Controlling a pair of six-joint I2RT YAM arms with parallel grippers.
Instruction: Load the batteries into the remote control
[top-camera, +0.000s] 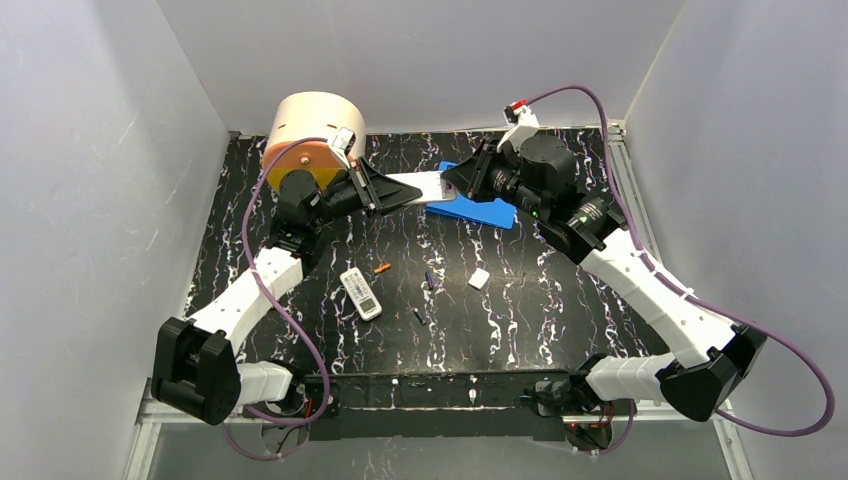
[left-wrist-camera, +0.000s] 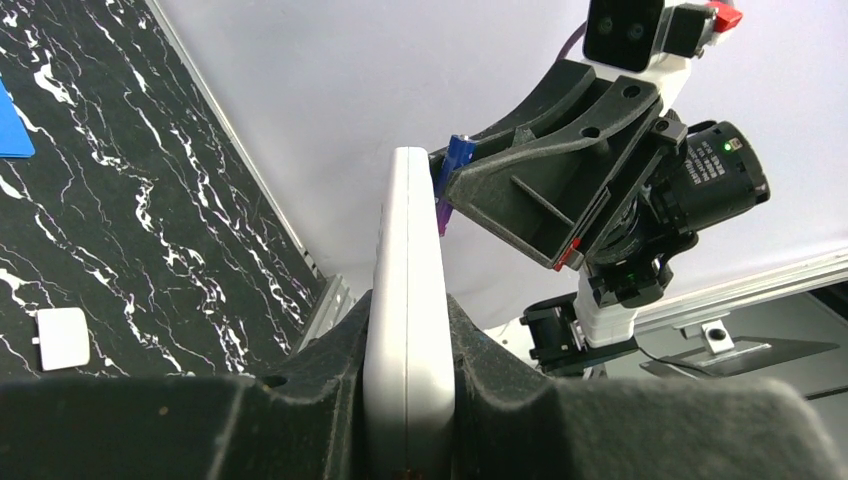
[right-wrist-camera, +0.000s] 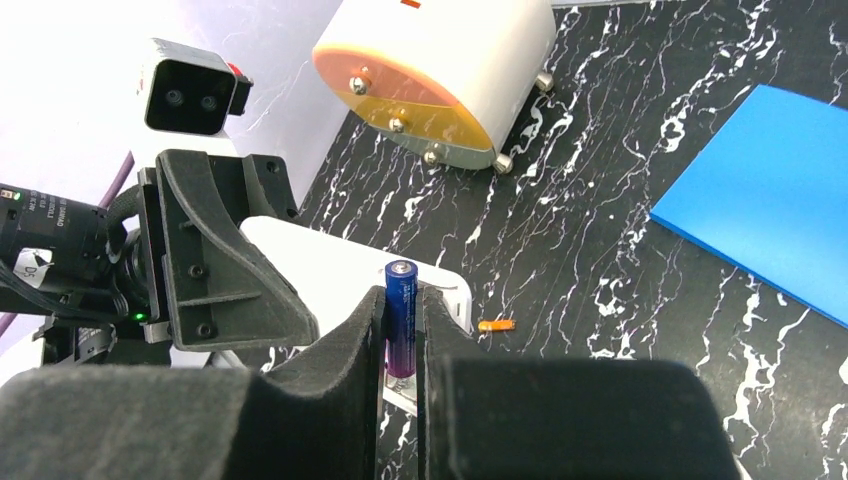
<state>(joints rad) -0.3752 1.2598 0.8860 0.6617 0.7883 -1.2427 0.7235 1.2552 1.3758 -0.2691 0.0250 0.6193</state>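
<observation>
My left gripper (left-wrist-camera: 408, 300) is shut on a white remote control (left-wrist-camera: 408, 240), held flat above the table; from above, the left gripper (top-camera: 385, 190) holds the remote (top-camera: 412, 188) near the back middle. My right gripper (right-wrist-camera: 402, 300) is shut on a blue-purple battery (right-wrist-camera: 401, 315) lying level, just over the remote's (right-wrist-camera: 330, 270) open battery bay. The right gripper (top-camera: 455, 183) meets the remote from the right. On the table lie an orange battery (top-camera: 381, 268), a purple one (top-camera: 430, 281) and a dark one (top-camera: 418, 314).
A second remote (top-camera: 361, 293) lies on the black marbled table (top-camera: 560, 300). A small white cover (top-camera: 479, 278) rests right of the loose batteries. A blue mat (top-camera: 485, 208) lies under the right gripper. A white and orange drum (top-camera: 310, 135) stands at the back left.
</observation>
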